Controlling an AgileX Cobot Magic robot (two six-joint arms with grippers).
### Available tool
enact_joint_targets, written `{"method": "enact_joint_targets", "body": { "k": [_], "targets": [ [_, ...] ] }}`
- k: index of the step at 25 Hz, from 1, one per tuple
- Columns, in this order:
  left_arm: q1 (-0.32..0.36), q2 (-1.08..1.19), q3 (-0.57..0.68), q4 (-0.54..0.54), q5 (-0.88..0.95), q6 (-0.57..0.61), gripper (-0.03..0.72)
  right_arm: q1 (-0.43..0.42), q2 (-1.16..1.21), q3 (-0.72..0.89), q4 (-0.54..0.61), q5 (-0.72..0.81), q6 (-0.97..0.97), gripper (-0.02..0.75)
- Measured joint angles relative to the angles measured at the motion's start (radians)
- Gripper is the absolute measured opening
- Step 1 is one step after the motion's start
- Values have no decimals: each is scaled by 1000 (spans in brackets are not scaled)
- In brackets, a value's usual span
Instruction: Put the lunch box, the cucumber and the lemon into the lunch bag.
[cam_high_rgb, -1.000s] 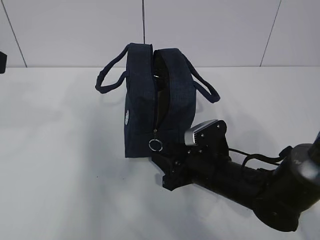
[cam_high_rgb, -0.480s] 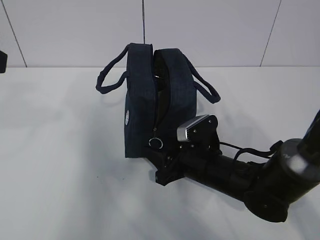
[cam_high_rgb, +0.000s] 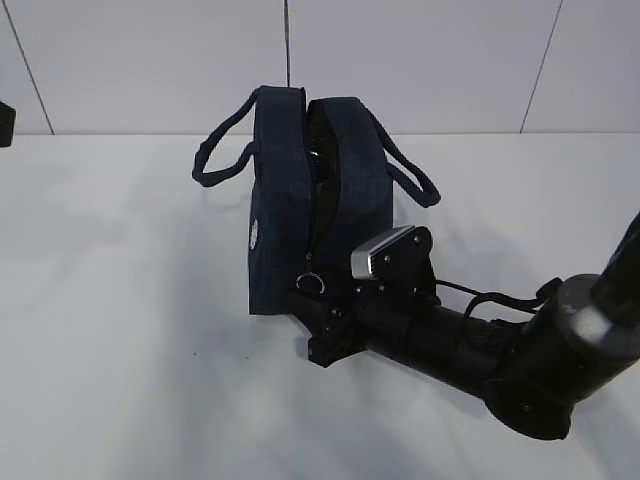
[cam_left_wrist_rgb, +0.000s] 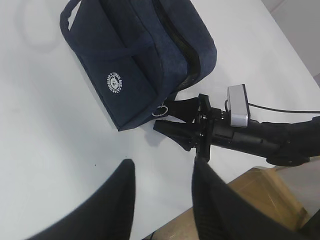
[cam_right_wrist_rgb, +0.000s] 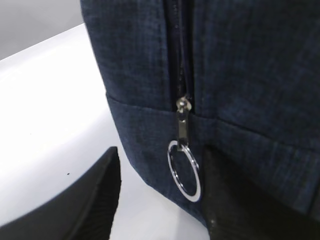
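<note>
The lunch bag (cam_high_rgb: 315, 205) stands upright on the white worktop (cam_high_rgb: 120, 330), its top zipper parted along the upper run, with the metal ring pull (cam_high_rgb: 314, 284) hanging low on the end face near the base. No lunch box, cucumber or lemon shows in any view (they may already be inside the bag, though the pictures cannot settle that).

The likeliest trouble from here, as I judge it, is the ring slipping aside as the right pincer (cam_high_rgb: 312, 322) closes: it dangles freely and could swing clear of the pads. A grab that catches fabric instead could drag or tip the whole bag, since nothing braces it.

The right pincer is spread moderately wide, one finger (cam_right_wrist_rgb: 85, 200) to the left of the ring and the other (cam_right_wrist_rgb: 235, 200) just to its right, right up against the bag's cloth. It grips nothing, and the ring looks to hang between the fingers without being pinched.

The left pincer (cam_left_wrist_rgb: 162, 200) hovers well apart from the bag, fingers spread and empty
</note>
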Motion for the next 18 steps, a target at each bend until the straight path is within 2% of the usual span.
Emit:
{"method": "enact_joint_targets", "body": {
  "k": [4, 10, 18],
  "targets": [
    [0, 0, 0, -1, 0, 0, 276, 0, 1, 0, 2, 0, 0, 399],
    [0, 0, 0, -4, 4, 0, 276, 0, 9, 0, 6, 0, 0, 330],
    [0, 0, 0, -7, 13, 0, 276, 0, 20, -1, 4, -7, 0, 319]
  ]
}}
